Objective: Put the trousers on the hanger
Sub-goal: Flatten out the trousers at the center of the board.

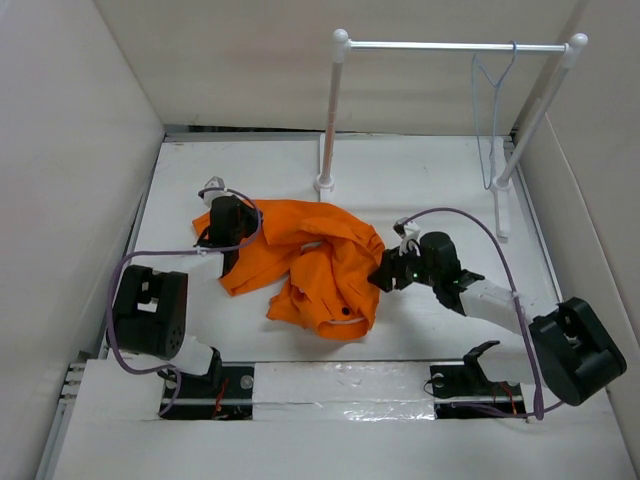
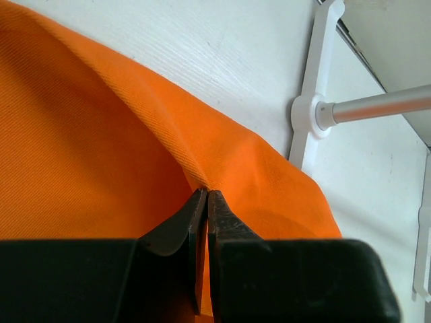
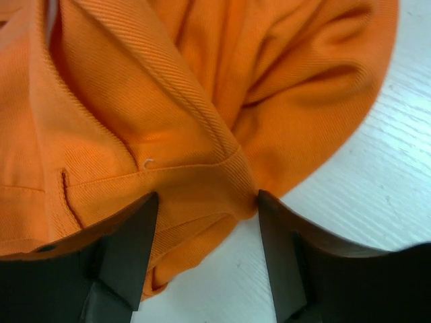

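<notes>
Arms low; left tool (image 2: 207, 196) pinching trousers (image 2: 81, 148) fold; right tool (image 3: 205, 205) spread, straddling cloth edge.

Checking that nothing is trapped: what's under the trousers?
Only white table shows around the trousers and beneath their lifted edge in the right wrist view. The crumpled cloth hides whatever lies under its middle.

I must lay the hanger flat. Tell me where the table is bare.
Bare table lies between the two posts of the rack and in the back-left corner behind the trousers. A narrower strip runs along their near side. Crowded in the middle: left hand and right hand at the cloth.
</notes>
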You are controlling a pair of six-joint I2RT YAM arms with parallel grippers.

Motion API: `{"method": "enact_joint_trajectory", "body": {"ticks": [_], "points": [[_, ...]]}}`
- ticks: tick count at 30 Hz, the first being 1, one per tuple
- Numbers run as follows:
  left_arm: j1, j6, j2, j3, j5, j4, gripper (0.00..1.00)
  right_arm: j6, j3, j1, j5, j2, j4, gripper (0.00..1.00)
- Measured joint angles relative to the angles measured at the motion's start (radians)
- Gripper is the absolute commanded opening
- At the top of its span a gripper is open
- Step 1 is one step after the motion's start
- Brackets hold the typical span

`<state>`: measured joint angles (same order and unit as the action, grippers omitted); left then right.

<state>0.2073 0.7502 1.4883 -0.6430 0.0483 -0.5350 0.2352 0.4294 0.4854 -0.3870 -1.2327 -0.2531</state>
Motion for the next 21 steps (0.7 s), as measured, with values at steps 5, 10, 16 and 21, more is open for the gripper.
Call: {"method": "enact_joint_trajectory", "body": {"ticks": [5,10,16,21], "points": [[0.000,0.009,-0.076,0.034,-0.007,0.005,0.00,-0.012,0.007,0.005,-0.076,-0.043,-0.061,0.00],[0.000,0.019,-0.222,0.056,0.001,0.039,0.00,-0.022,0.014,0.025,-0.078,0.039,-0.017,0.00],[0.000,0.026,-0.597,0.069,0.086,0.198,0.00,-0.068,0.163,0.170,0.089,0.444,0.294,0.00],[0.000,0.017,-0.889,-0.030,0.169,0.342,0.00,-0.086,0.453,0.285,0.204,0.655,0.568,0.00]]}}
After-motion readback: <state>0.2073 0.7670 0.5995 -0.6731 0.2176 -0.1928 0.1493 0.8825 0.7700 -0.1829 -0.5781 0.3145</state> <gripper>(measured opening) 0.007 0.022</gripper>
